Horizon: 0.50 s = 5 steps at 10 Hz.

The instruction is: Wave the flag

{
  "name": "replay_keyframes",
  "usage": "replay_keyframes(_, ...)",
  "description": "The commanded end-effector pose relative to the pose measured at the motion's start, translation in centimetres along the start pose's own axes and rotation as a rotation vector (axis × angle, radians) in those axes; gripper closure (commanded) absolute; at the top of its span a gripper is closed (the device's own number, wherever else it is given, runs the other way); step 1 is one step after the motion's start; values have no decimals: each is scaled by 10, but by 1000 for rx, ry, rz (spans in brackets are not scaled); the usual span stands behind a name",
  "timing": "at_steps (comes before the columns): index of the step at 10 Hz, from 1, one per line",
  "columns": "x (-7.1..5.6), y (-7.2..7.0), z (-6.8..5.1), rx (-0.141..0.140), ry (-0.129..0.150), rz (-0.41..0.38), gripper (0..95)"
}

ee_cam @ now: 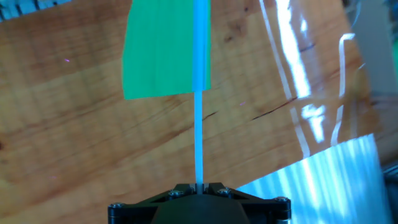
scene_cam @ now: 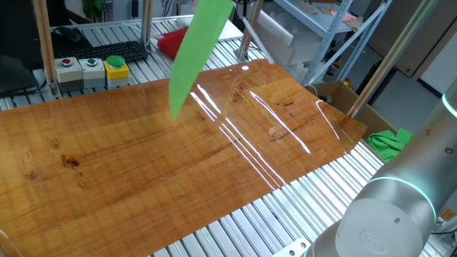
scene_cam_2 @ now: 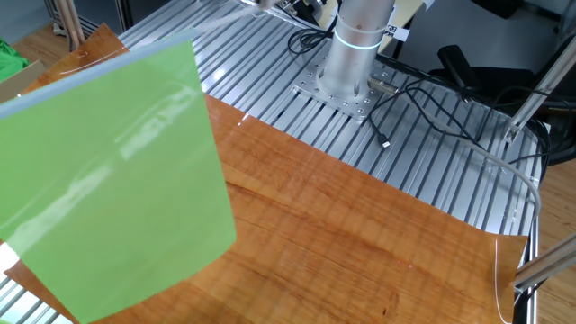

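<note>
The flag is a bright green sheet (scene_cam: 194, 50) on a thin pale rod. It hangs in the air above the wooden table top (scene_cam: 143, 171). In the other fixed view the sheet (scene_cam_2: 117, 171) fills the left side, with the rod (scene_cam_2: 99, 67) along its top edge. In the hand view my gripper (ee_cam: 199, 186) is shut on the rod (ee_cam: 199, 124), which runs straight away from the jaws to the green sheet (ee_cam: 163, 50). The gripper itself is barely in sight at the top edge of one fixed view.
A red cloth bundle (scene_cam: 171, 43) and a button box (scene_cam: 93, 71) lie at the table's far edge. A small bunched green cloth (scene_cam: 389, 143) sits at the right by a cardboard box (scene_cam: 335, 93). The arm's base (scene_cam_2: 355, 54) and cables (scene_cam_2: 450, 99) stand on the metal slats.
</note>
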<state>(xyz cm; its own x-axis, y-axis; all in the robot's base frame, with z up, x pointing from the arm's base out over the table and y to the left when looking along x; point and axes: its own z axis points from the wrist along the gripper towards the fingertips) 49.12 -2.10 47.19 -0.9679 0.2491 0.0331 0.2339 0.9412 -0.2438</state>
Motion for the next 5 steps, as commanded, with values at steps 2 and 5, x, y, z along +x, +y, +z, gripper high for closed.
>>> replay_keyframes(2,-4,-20,6,-4,-29,-241,950)
replay_keyframes(5,-4,-20,6,-14,-27,-247,950)
